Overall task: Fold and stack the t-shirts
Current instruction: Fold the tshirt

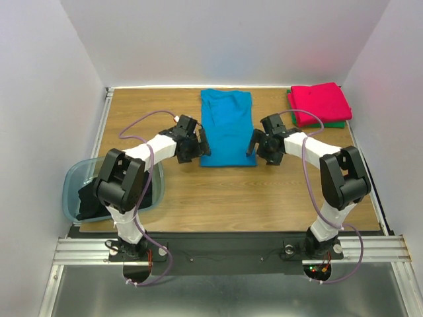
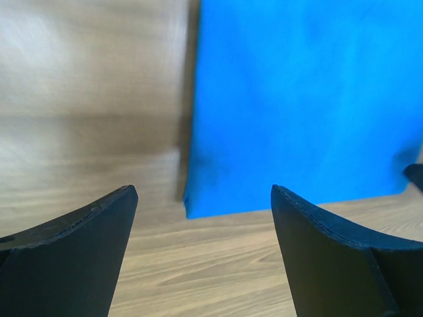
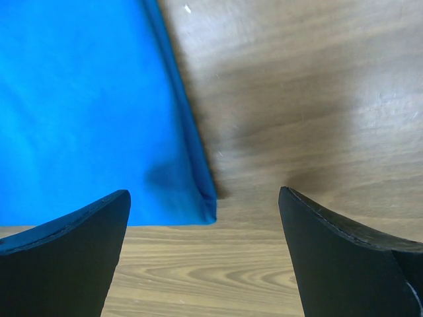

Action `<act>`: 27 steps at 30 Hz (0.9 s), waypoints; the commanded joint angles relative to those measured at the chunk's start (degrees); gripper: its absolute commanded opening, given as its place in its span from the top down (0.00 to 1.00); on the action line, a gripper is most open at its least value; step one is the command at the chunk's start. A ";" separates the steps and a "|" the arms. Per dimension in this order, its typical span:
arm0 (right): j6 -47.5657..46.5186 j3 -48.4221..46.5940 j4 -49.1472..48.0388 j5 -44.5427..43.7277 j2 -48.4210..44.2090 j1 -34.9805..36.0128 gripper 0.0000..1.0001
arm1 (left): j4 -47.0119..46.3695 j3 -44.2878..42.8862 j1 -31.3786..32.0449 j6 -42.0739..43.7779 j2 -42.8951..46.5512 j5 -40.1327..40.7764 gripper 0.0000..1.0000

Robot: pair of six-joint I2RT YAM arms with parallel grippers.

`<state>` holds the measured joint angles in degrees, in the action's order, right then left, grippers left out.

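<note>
A bright blue t-shirt [image 1: 227, 125], folded into a long rectangle, lies flat at the middle of the table. My left gripper [image 1: 204, 145] hovers open at its near left corner. In the left wrist view that gripper [image 2: 203, 198] has the blue t-shirt's corner between its open jaws. My right gripper [image 1: 253, 145] is open at the near right corner. The right wrist view shows it [image 3: 205, 195] empty, just above the blue t-shirt's [image 3: 86, 112] corner. A folded red-pink t-shirt [image 1: 320, 102] rests on a green t-shirt [image 1: 338, 124] at the back right. A black t-shirt [image 1: 89, 201] lies in the bin.
A translucent blue-grey plastic bin [image 1: 71, 179] stands at the near left beside the left arm's base. White walls enclose the table on three sides. A metal rail runs along the near edge.
</note>
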<state>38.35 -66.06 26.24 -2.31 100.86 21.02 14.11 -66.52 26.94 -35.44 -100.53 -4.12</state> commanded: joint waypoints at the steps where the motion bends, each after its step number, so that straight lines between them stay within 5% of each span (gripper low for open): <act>1: 2.08 1.28 -3.73 2.04 -0.93 -0.10 0.01 | -5.14 3.41 0.31 -2.00 0.25 -3.70 0.08; 8: 4.10 4.45 -6.55 3.89 -0.49 -0.10 0.21 | -7.60 5.61 0.31 -3.23 -0.81 -5.63 0.37; 13: 5.33 6.21 -8.31 5.82 0.30 -0.10 0.51 | -8.75 6.67 0.39 -3.93 -2.65 -8.36 0.57; 17: 6.04 7.78 -8.84 6.87 -0.49 -0.10 0.61 | -9.27 7.46 0.57 -4.63 -3.36 -8.62 0.69; 20: 6.04 9.02 -9.19 6.88 -1.89 -0.10 0.75 | -9.63 8.07 0.66 -5.51 -3.09 -8.54 1.00; 23: 5.60 11.56 -9.19 6.18 -4.78 -0.10 0.99 | -9.71 9.56 1.18 -5.69 -1.78 -8.63 1.00; 27: 4.37 16.99 -9.10 7.05 -12.07 -0.10 1.00 | -9.54 14.74 4.52 -6.65 5.67 -6.69 1.00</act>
<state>43.92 -53.63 16.45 3.90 96.01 20.97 2.37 -56.42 28.03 -41.43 -101.65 -12.14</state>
